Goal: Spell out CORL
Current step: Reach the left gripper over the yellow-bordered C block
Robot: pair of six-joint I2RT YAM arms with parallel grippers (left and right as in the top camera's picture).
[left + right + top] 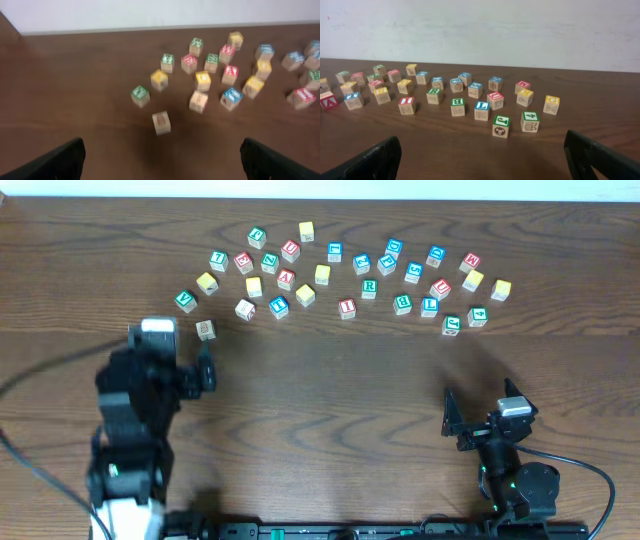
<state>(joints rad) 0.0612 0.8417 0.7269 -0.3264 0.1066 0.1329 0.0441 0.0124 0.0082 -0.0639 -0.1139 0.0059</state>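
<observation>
Small wooden letter cubes lie scattered across the far half of the table. The white-faced cube with a green R (369, 287) (434, 95) sits mid-cluster. The blue L cube (429, 306) (481, 110) lies to its right. Several yellow-topped cubes, such as one at the left (207, 281) and one at the right (473, 279), show no letters I can read. My left gripper (175, 360) (162, 160) is open and empty. It hangs just short of a plain wooden cube (205, 330) (161, 122). My right gripper (482, 415) (482, 155) is open and empty, well short of the cubes.
Nearest the right gripper stand a green J cube (501, 125) and a green 4 cube (530, 121). Red-lettered cubes (347, 307) are mixed in. Bare brown table (330, 410) stretches between the arms. A pale wall (480, 30) rises behind the far edge.
</observation>
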